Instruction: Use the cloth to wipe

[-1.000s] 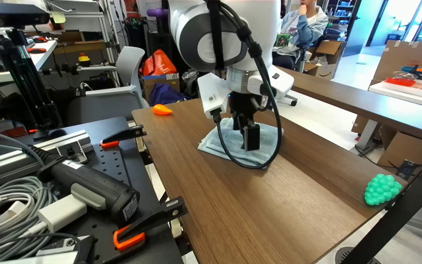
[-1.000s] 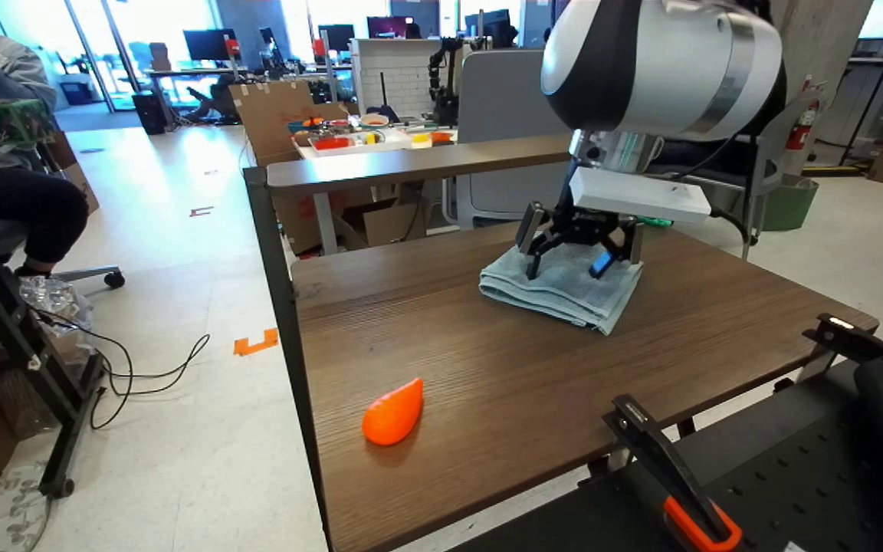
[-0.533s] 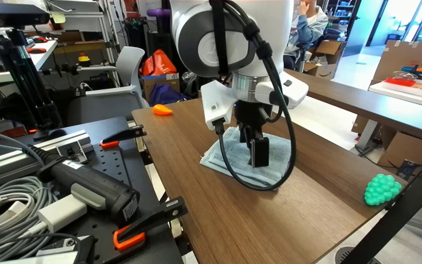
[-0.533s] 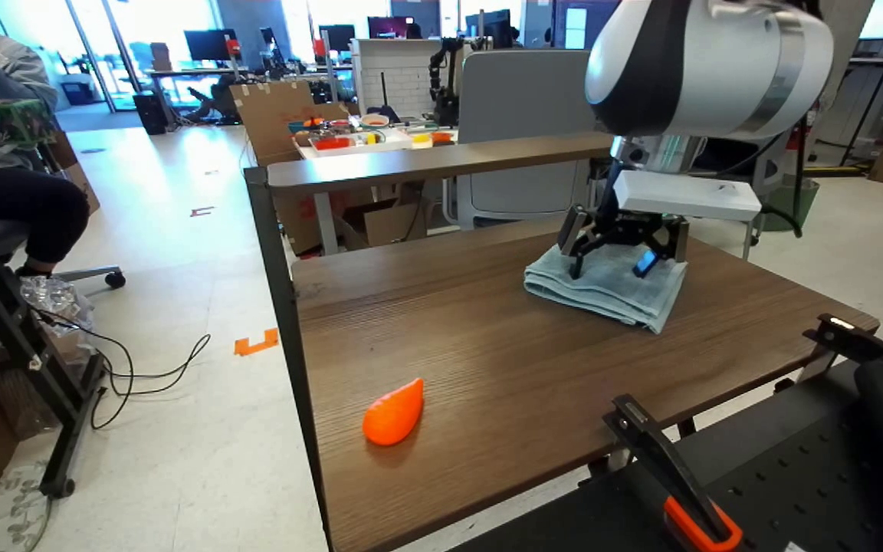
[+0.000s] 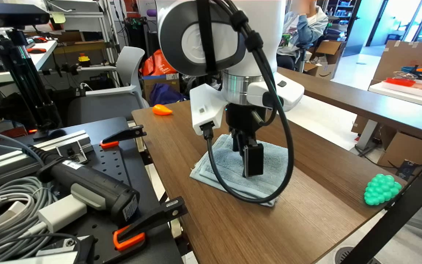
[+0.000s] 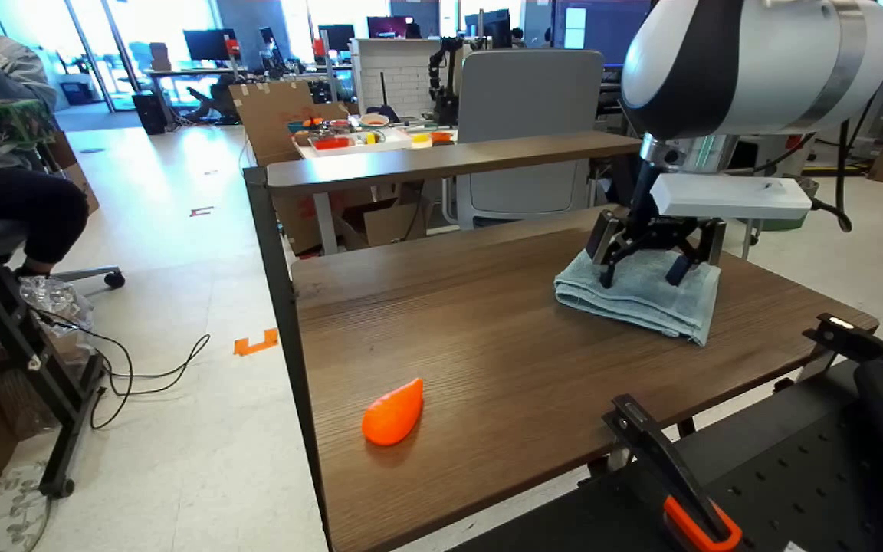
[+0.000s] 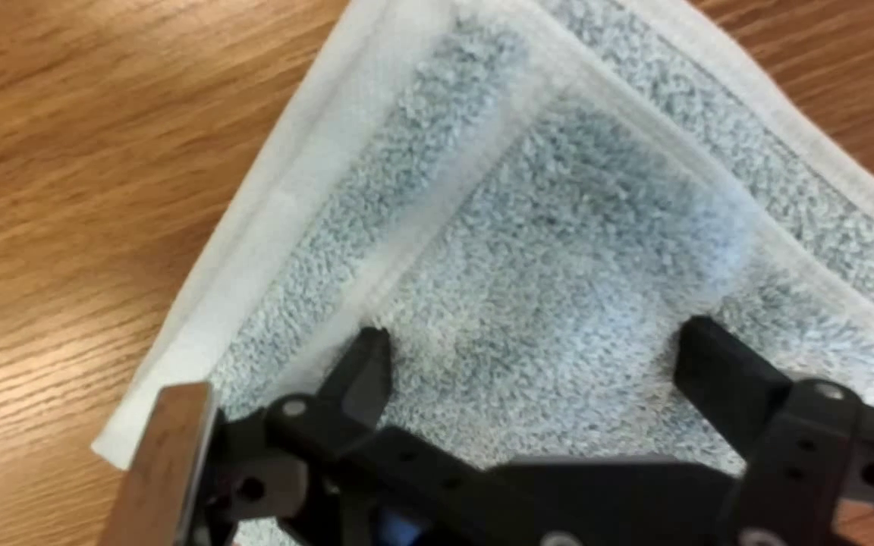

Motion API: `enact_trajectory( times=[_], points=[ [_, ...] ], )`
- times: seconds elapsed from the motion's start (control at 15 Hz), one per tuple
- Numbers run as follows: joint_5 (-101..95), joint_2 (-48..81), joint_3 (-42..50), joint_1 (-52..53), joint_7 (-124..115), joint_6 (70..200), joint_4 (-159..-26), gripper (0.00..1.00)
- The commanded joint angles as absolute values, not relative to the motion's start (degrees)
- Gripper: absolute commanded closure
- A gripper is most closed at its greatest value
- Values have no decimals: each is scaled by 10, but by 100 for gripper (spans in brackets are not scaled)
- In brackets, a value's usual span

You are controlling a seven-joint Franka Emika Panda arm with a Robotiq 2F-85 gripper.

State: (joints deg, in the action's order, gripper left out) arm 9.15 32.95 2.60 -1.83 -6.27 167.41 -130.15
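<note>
Where the robot arm [image 6: 763, 69] hangs over the brown worktop [image 6: 472, 330], a folded light-blue cloth [image 7: 558, 220] lies flat on it, directly under the claw [image 7: 533, 350]. Its two fingers [image 7: 729, 379] are well parted and have hold of nothing; their tips seem to rest on the cloth, though how firmly they press is hard to judge from these angles. In the wrist view the cloth's stacked edges show beyond the fingertips. In both exterior views an orange, teardrop-shaped object [image 6: 393, 414] lies on the worktop, well apart from the cloth. A green, knobbly object [image 5: 382, 189] sits by the worktop's edge in an exterior view, near a black post [image 5: 394, 222].
</note>
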Motion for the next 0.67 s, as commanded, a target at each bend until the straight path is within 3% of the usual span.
enact_trajectory(
  times=[0.0, 0.4, 0.6],
  points=[
    [86, 329, 24, -20, -67, 1673, -1301, 0],
    [164, 379, -95, -108, -44, 1692, -1211, 0],
    [168, 397, -96, -96, -68, 1648, -1155, 0]
  ],
)
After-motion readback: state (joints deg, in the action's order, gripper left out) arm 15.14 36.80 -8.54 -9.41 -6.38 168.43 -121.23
